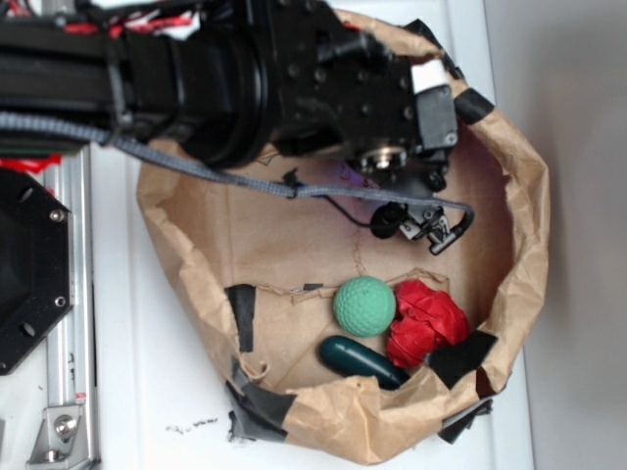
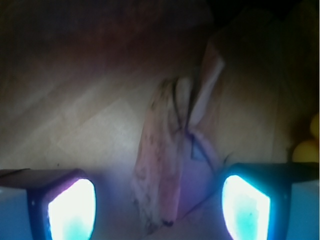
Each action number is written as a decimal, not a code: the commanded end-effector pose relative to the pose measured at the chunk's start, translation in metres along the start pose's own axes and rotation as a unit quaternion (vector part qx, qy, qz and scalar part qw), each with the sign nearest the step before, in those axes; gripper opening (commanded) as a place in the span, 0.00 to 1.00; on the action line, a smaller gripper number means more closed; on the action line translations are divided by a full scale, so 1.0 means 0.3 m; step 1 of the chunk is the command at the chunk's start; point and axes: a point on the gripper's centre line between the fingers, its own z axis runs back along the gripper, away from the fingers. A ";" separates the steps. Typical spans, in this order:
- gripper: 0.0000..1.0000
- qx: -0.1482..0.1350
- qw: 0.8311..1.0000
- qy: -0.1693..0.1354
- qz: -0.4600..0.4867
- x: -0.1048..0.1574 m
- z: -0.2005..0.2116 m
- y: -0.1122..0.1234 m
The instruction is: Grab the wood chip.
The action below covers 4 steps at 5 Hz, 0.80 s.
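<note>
Here the wood chip (image 2: 157,165) stands lengthwise between fingers (image 2: 70,210).

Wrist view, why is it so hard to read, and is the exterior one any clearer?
Wrist view: dim and soft, with glare off the glowing fingertips; the wood chip is blurry. Exterior view: evenly lit and sharper, though the arm blocks the top.

Exterior view: overhead, looking straight down on the paper-lined basket (image 1: 519,245), arm (image 1: 196,69) entering from top left. Wrist view: very close, low, facing down between its lit fingers (image 2: 72,210). Shared: the brown paper floor (image 2: 100,120).
</note>
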 end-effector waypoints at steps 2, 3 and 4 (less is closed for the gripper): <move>0.00 -0.008 1.000 -0.013 -0.003 0.029 -0.027 0.022; 0.00 -0.004 1.000 -0.012 -0.001 0.024 -0.037 0.027; 0.00 0.000 1.000 -0.012 0.002 0.030 -0.044 0.025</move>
